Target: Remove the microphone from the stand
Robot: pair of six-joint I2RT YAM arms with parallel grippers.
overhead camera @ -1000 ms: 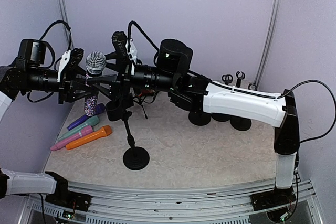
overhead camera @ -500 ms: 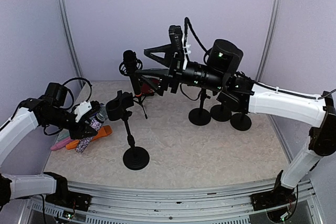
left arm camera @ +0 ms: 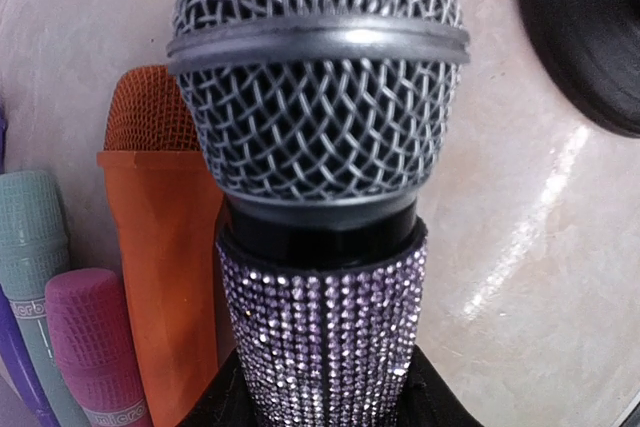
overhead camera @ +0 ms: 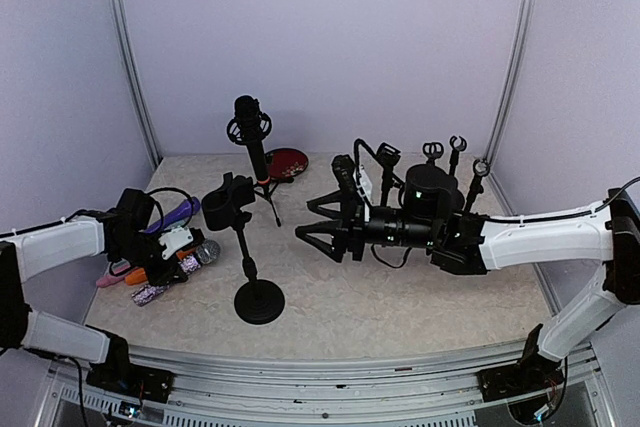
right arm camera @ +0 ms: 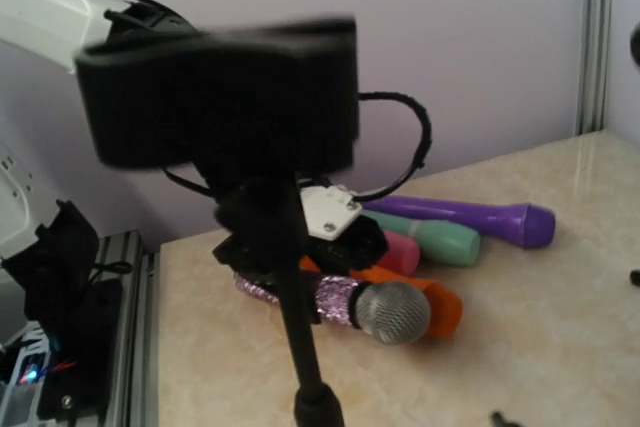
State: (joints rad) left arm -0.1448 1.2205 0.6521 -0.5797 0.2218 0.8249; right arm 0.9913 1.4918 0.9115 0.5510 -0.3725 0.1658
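Item: rhinestone mic [left arm camera: 320, 147], silver mesh head, lilac sparkle handle. It was off the stand [overhead camera: 244, 257], lying low & approx level just to the L-arm side of the stand's pole, head toward the stand base [overhead camera: 259, 302]. L gripper [overhead camera: 170, 252] was pinched tight on the mic's handle, fingers either side of the sparkle wrap. The mic lay across a cluster of other mics on the same side of the stand: orange mic [left arm camera: 160, 217] directly beneath/beside it, then teal mic [left arm camera: 35, 237], pink mic [left arm camera: 90, 347] & purple mic [right arm camera: 470, 217] farther from the stand; whether it rested on the orange one or hung just above, can't tell. Stand clip [overhead camera: 228, 202] sat empty atop the pole, tilted. R gripper [overhead camera: 302, 222] was on the R-arm side of the stand, about clip height, fingers spread apart, holding nothing, tips aimed at the stand, apart from it. Misc: black mic on tripod [overhead camera: 247, 122] behind the stand; red round item [overhead camera: 287, 160] by the tripod; spare stands [overhead camera: 457, 147] well off to the stand's R-arm side, toward the back; all on pale marbled table [overhead camera: 400, 297]
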